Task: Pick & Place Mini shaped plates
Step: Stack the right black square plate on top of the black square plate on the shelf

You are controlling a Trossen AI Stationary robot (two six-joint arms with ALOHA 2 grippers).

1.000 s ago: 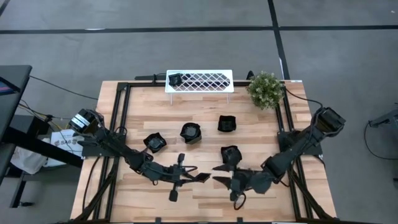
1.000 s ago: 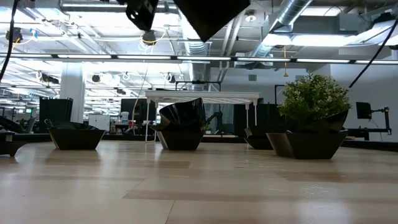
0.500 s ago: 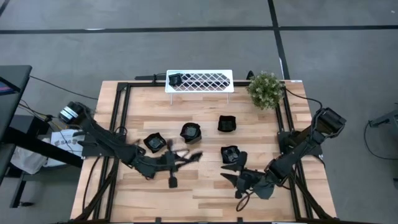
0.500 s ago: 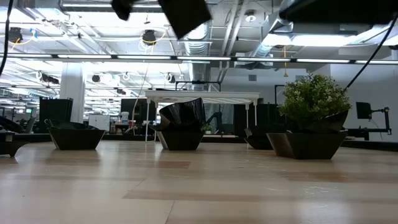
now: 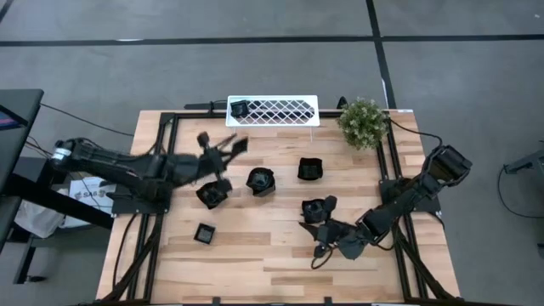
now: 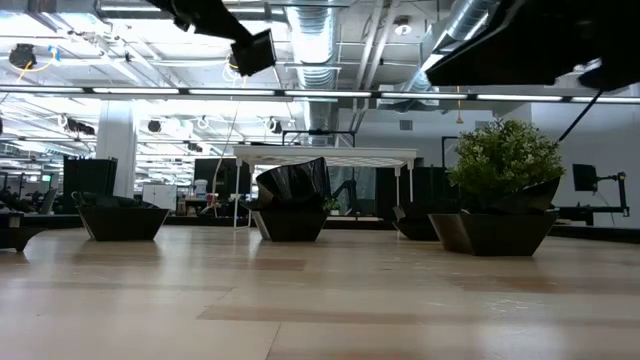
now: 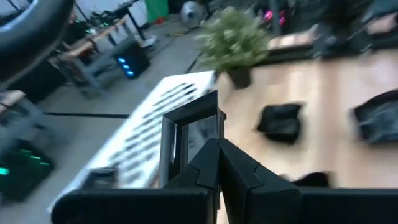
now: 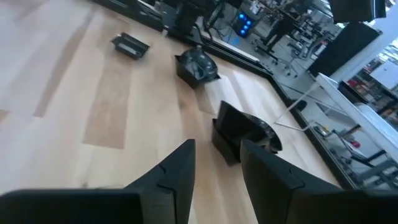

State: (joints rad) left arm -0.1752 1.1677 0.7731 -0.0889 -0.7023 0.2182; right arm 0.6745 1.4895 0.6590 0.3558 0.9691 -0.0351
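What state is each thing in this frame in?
Left gripper: shut on a flat square plate, raised in the air.
Right gripper: open, empty, raised over the table.
Rack: holds one dark plate at one end.
Other plates: resting on the table.

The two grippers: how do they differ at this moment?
The left gripper is shut on a flat square plate, raised near the white rack; the right gripper is open, empty, raised over the table. Both are dark, two-fingered.
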